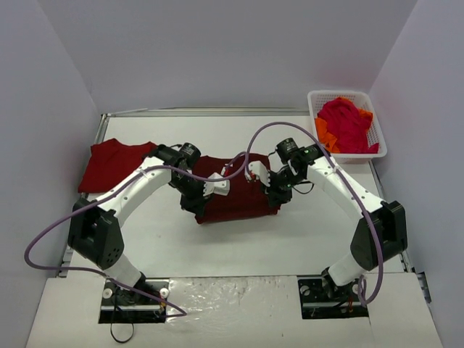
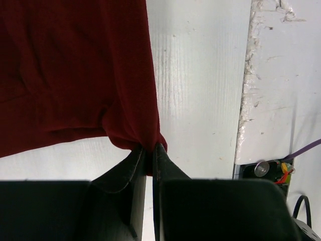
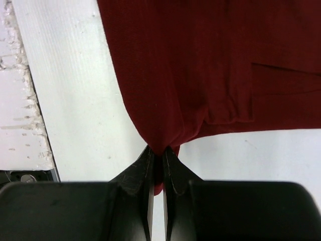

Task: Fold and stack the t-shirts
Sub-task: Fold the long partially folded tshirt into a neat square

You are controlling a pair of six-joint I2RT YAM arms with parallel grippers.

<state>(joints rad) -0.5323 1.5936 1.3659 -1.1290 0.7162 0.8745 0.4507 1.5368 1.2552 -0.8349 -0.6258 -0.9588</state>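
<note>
My left gripper and right gripper each clench a corner of the dark maroon cloth t-shirt; white table lies open beyond both side edges.

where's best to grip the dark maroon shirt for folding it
By two corners, one per gripper, coming in low from the outer sides. The dark maroon shirt lies spread on the table, so only its corners bunch into a tip that can be pinched. The left gripper and right gripper are each shut on one.
</note>
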